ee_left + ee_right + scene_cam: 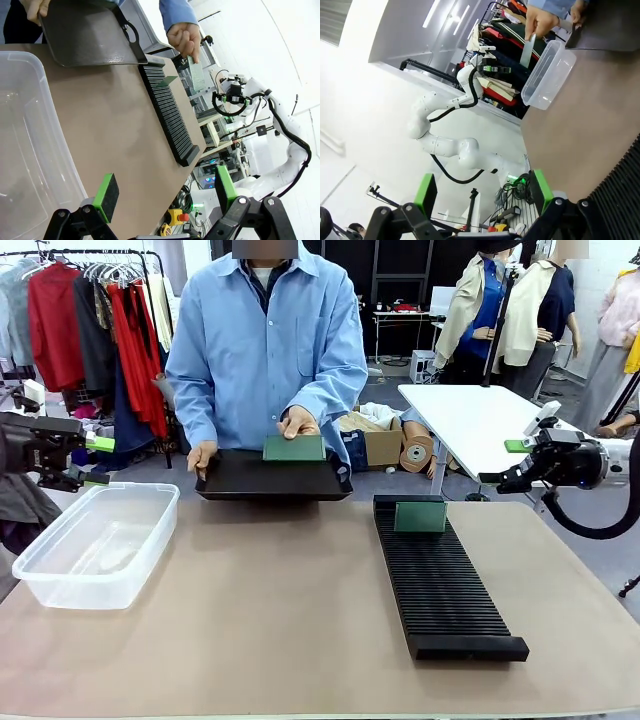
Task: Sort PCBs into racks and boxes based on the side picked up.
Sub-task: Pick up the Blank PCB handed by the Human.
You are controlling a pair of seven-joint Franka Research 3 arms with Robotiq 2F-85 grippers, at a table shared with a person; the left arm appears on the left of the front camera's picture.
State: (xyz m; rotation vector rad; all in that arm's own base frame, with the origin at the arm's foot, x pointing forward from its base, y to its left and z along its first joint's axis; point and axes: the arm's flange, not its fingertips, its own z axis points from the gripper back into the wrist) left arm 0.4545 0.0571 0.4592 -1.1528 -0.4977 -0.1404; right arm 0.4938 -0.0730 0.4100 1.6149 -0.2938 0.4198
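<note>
A person at the far side holds a green PCB (294, 447) in one hand over a shallow black tray (270, 480) and grips the tray with the other. The same PCB (196, 72) hangs from that hand in the left wrist view, and it is the PCB (526, 50) in the right wrist view. A second PCB (420, 516) stands upright in the far end of the black slotted rack (440, 580). The clear tub (95, 540) at the left holds nothing. My left gripper (97, 461) hovers open beyond the tub. My right gripper (507, 462) hovers open past the rack's far right.
The tan tabletop (270, 610) lies bare between tub and rack. A white table (480, 420) stands behind my right arm. Clothes racks and cardboard boxes (385, 445) sit behind the person.
</note>
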